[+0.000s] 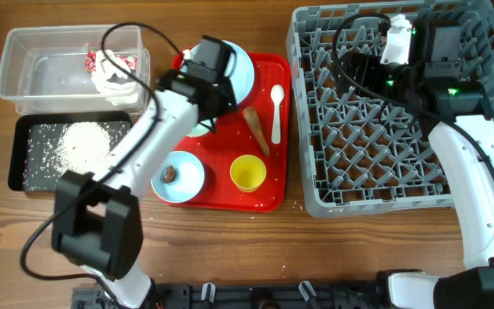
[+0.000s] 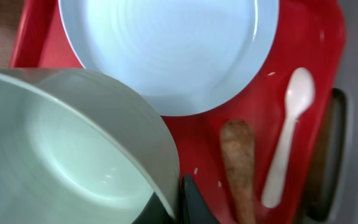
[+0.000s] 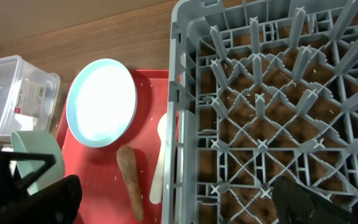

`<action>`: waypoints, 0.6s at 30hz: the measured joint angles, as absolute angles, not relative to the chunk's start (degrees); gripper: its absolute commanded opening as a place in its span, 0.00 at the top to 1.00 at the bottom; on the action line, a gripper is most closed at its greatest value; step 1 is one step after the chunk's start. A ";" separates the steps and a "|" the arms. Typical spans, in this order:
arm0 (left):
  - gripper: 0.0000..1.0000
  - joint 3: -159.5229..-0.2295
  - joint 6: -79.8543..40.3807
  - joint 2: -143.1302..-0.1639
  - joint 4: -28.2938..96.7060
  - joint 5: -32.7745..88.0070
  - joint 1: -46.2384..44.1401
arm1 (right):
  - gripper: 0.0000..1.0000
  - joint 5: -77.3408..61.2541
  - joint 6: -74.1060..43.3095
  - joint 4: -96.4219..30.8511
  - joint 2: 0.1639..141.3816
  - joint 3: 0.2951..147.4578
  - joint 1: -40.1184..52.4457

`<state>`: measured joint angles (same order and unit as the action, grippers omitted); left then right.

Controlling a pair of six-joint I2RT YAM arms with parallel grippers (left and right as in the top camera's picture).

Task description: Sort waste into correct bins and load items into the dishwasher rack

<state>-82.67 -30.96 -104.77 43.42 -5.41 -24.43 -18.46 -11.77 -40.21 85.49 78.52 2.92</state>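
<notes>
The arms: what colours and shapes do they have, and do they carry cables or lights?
Both the left arm and the right arm have smooth white links between boxy black joints. A thin black cable loops off each, and the right one also shows a small green light. The claw fingers are black.

One large grey lattice dishwasher rack [image 1: 376, 204], one flat red serving tray [image 1: 221, 193], one clear plastic tub [image 1: 24, 73], one shallow black tray [image 1: 15, 154]. Two bowls: a pale blue bowl [image 1: 194, 176] and a mint-green bowl [image 2: 73, 149]. One pale blue round plate [image 1: 243, 73], one small yellow cup [image 1: 248, 172], one white plastic spoon [image 1: 276, 112], one orange-brown stick [image 1: 256, 129]
</notes>
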 measured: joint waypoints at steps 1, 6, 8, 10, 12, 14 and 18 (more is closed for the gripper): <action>0.88 -82.54 -30.96 -105.67 43.62 -7.49 -25.63 | 0.00 -18.46 -11.77 -40.21 85.49 78.52 2.92; 0.82 -81.56 -30.96 -109.54 49.08 -11.20 -28.08 | 0.00 -18.46 -11.77 -40.18 85.49 78.52 2.92; 0.78 -81.54 -31.00 -109.56 49.52 -11.73 -28.08 | 0.00 -18.46 -11.77 -40.18 85.49 78.52 2.92; 0.74 -81.54 -30.96 -109.56 50.06 -12.01 -28.08 | 0.00 -18.46 -11.77 -40.18 85.49 78.52 2.92; 0.71 -81.60 -30.96 -109.56 53.45 -12.08 -28.08 | 0.00 -18.44 -11.77 -40.21 85.49 78.52 2.92; 0.70 -81.95 -32.97 -109.47 60.42 -11.09 -28.08 | 0.00 -18.44 -11.77 -40.23 85.49 78.52 2.92; 0.71 -81.52 -38.89 -109.40 67.85 -10.00 -28.08 | 0.00 -18.46 -11.77 -40.27 85.49 78.52 2.92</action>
<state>-81.52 -38.89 -109.40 67.85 -10.00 -28.08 -18.46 -11.77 -40.27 85.49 78.52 2.92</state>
